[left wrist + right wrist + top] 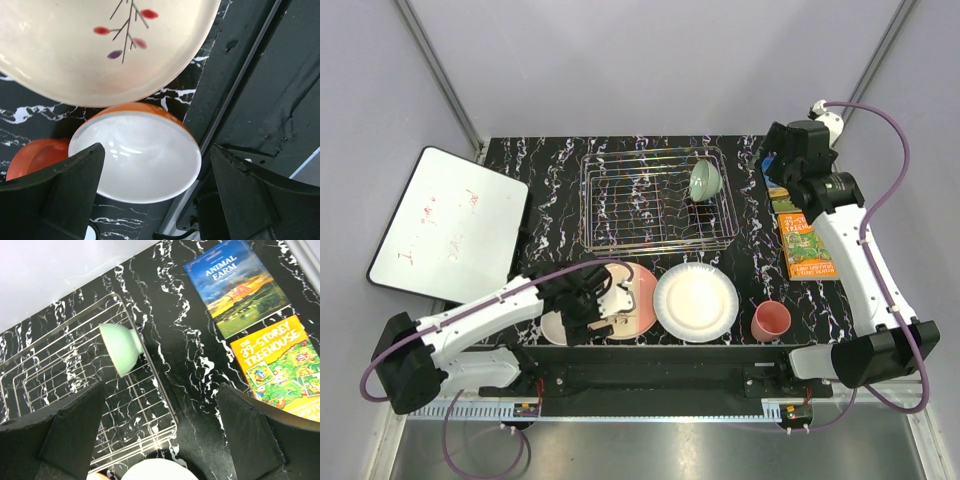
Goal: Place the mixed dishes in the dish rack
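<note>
My left gripper (156, 150) hangs over the orange bowl (135, 157), jaws spread wide and holding nothing, its fingers flanking the bowl in the wrist view; the bowl sits upright on the table (550, 170) at roughly 8 o'clock of the twig plate (75, 50), with the orange-red mug (35, 157) just beside it (easy to clip). I'd come straight down, pinch one wall rather than span the whole bowl, lift clear of the plate, then carry toward 12 o'clock to the dish rack (640, 205); the mint-green bowl (120, 347) already lies on its side in the rack's 2 o'clock corner; my right gripper (160, 387) hovers to the right of the rack, by the books, wide open, empty.
</note>
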Controlling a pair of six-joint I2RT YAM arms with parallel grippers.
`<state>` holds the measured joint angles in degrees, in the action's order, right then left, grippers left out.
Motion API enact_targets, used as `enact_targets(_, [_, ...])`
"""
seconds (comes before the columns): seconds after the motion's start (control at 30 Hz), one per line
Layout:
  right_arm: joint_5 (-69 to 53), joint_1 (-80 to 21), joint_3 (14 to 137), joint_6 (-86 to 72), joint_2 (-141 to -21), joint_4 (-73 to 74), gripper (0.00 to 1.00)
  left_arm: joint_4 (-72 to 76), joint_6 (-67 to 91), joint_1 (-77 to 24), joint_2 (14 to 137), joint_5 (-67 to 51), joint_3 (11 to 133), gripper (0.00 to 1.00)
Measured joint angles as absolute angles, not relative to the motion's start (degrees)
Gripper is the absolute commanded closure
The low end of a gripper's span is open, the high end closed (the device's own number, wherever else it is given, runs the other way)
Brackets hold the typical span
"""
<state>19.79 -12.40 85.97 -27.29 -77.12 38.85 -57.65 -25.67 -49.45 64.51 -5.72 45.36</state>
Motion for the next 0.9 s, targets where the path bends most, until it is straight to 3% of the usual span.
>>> enact_targets(0.43, [18.3,-10.2,86.0,-28.1,-79.7,39.0,0.00,-53.3,-22.7,-53.1,69.6,-1.8,44.2,0.13])
enact_targets(0.57, [17.6,-9.8,86.0,-28.3,-80.1,39.3,0.00,-52.4,-21.7,-53.2,71.5,0.1,43.7,0.25])
enact_targets(0.77, [16.8,-9.6,86.3,-28.8,-81.3,39.3,0.00,-51.3,-20.4,-53.2,73.0,2.2,43.5,0.34])
enact_targets(0.9, [16.5,-9.6,86.3,-29.0,-81.7,39.3,0.00,-51.0,-19.6,-53.3,73.0,2.9,43.5,0.53])
